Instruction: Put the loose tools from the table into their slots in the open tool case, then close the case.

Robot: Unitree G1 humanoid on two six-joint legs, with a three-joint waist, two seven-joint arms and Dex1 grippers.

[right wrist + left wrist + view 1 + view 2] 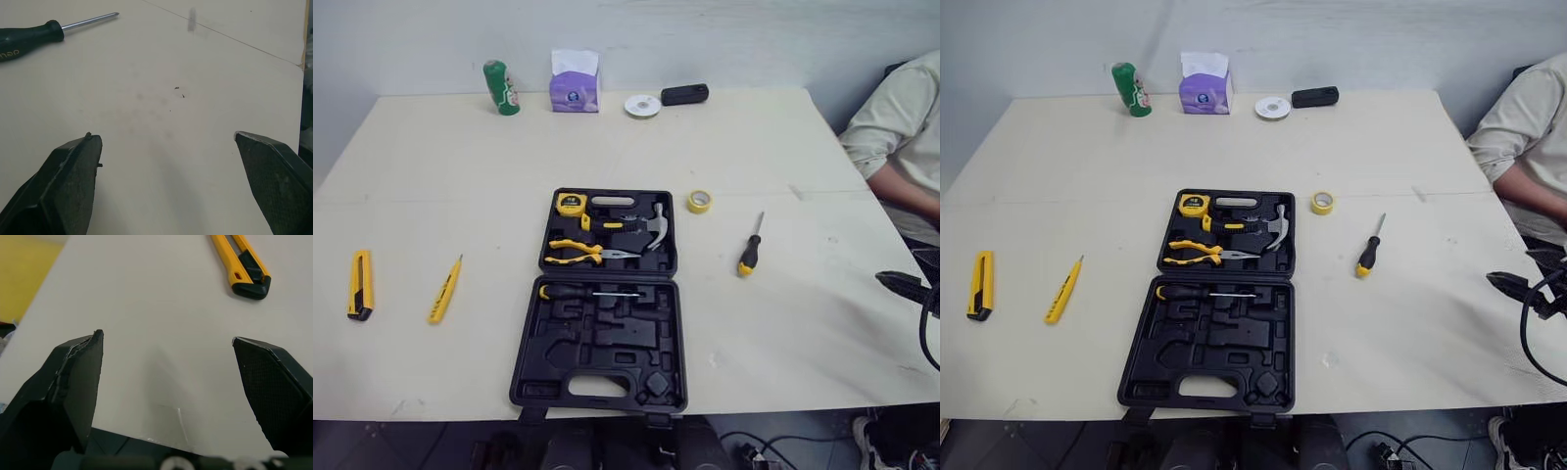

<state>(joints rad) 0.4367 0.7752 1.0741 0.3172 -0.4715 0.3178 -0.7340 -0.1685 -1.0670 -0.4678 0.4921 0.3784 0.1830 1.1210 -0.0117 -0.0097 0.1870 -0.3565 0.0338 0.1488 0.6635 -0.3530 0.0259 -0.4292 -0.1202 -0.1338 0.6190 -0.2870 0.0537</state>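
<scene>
1. Tool case (597,338) lies open mid-worktop (460,176).
2. Utility knife (359,285) and slim yellow tool (444,289) lie loose to its left.
3. Screwdriver (750,250) and tape roll (699,201) lie to its right.
4. Left claw (166,338) is released near the knife.
5. Right claw (165,136) is released near the screwdriver.

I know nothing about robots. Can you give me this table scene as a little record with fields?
Case: tool case, open, middle of table
In case: tape measure, hammer, pliers, stowed screwdriver
Loose, robot's left: utility knife, slim yellow tool
Loose, robot's right: yellow tape roll, loose screwdriver
Grippers: left gripper and right gripper open, holding nothing
Far edge: green can, tissue box
Bystander: person seated, robot's right
</scene>
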